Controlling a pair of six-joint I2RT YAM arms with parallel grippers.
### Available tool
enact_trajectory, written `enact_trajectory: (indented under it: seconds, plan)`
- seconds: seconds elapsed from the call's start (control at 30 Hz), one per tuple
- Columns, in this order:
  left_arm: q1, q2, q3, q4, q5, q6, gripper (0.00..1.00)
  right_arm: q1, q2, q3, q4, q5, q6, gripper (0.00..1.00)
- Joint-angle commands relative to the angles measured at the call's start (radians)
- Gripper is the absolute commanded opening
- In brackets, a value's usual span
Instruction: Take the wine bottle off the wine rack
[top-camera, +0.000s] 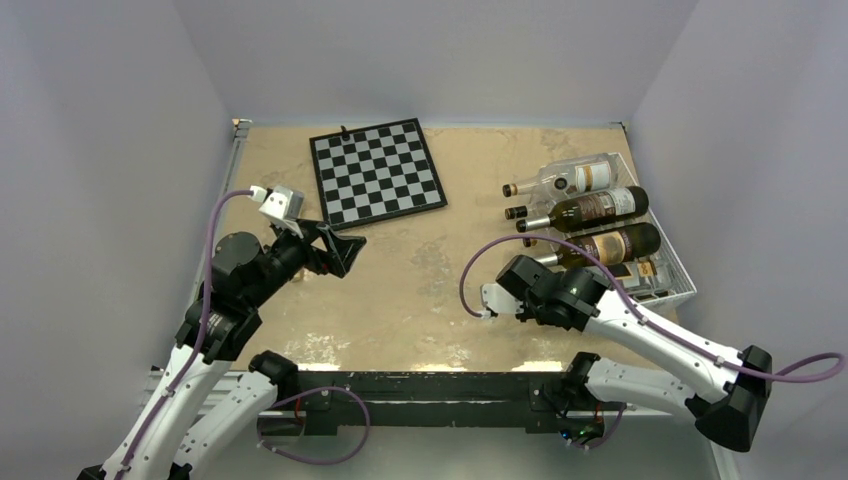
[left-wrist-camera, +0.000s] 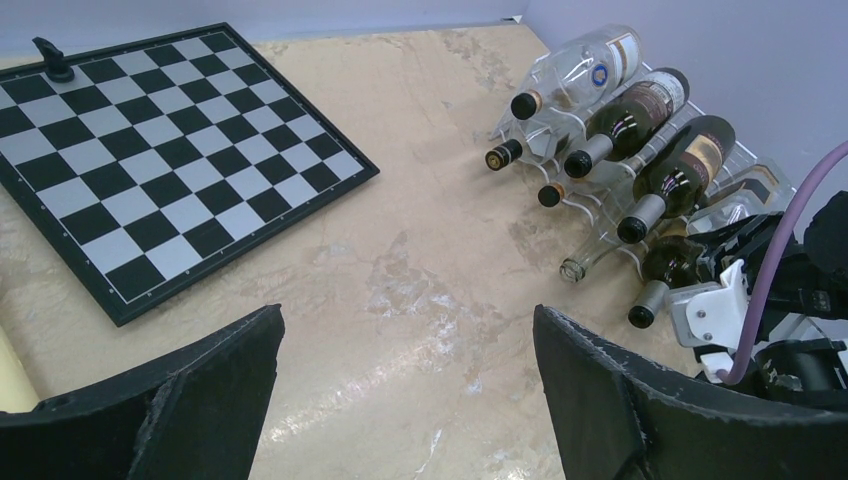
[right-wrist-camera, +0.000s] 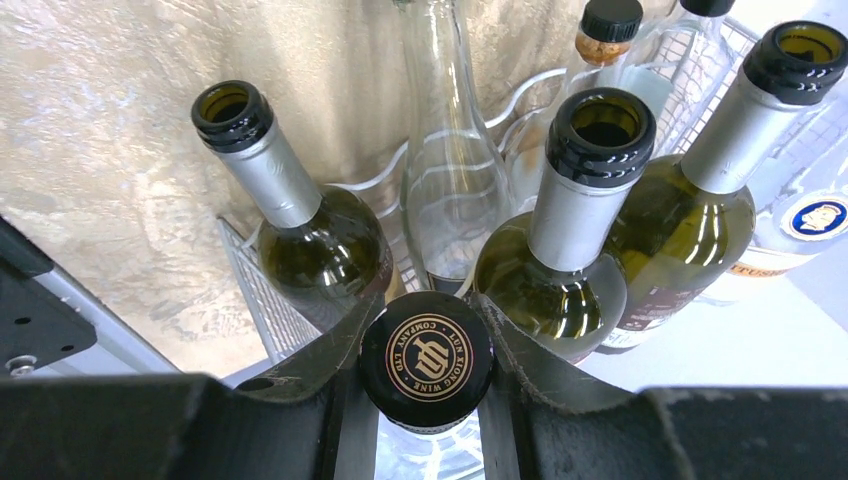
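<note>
Wine bottle with a black round cap and a gold mark (right-wrist-camera: 427, 357) lies on the upper layer of the white wire wine rack (top-camera: 683, 275), on the side nearest the arms. The rack sits on the sandy stone-look table (top-camera: 420, 300). A black and silver chessboard (top-camera: 378, 173) lies well apart from the rack. More bottles fill the rack: three green glass bottles with silver necks (right-wrist-camera: 575, 250) and a clear glass bottle (right-wrist-camera: 445, 180), all just beside the one to take.

The right gripper (right-wrist-camera: 428, 318) looks pinched onto the cap, one black finger on each side. The left gripper (left-wrist-camera: 405, 410) is far from the rack, with its fingers spread wide and nothing in them.

I think a few things could go wrong. The hold is only on the small smooth cap, so the heavy bottle might slip out. It might also droop and bang down on the rack. The green bottles are so close that a pull to the side could knock them and make them roll. The rack could slide along too, as nothing holds it down.
</note>
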Motion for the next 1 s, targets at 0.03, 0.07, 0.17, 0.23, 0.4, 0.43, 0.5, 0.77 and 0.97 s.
enact_trajectory:
  seconds: [0.03,0.07,0.17,0.23,0.4,0.43,0.5,0.77,0.97]
  plan:
    - [-0.003,-0.008,0.018,0.026,-0.007,-0.007,0.98,0.028,0.023,0.066,-0.078,-0.030,0.091,0.00]
    - [-0.003,-0.009,0.017,0.027,-0.007,-0.007,0.98,0.032,0.023,0.071,-0.088,-0.027,0.100,0.00]
    - [-0.003,-0.010,0.017,0.029,-0.007,-0.007,0.98,0.051,0.026,0.090,-0.116,-0.031,0.138,0.00]
    - [-0.004,-0.011,0.018,0.029,-0.005,-0.007,0.98,0.069,0.030,0.110,-0.134,-0.045,0.168,0.00]
    - [-0.003,-0.011,0.018,0.027,-0.014,-0.005,0.98,0.135,0.060,0.155,-0.162,-0.073,0.245,0.00]
    - [-0.004,-0.011,0.018,0.024,-0.021,-0.005,0.98,0.154,0.069,0.171,-0.172,-0.070,0.265,0.00]
    - [-0.003,-0.011,0.020,0.021,-0.027,-0.004,0.98,0.184,0.078,0.202,-0.199,-0.065,0.302,0.00]
    - [-0.002,-0.027,0.021,0.017,-0.040,-0.001,0.98,0.214,0.146,0.317,-0.324,-0.060,0.455,0.00]
    - [-0.002,-0.032,0.020,0.017,-0.043,0.001,0.98,0.226,0.165,0.372,-0.367,-0.088,0.537,0.00]
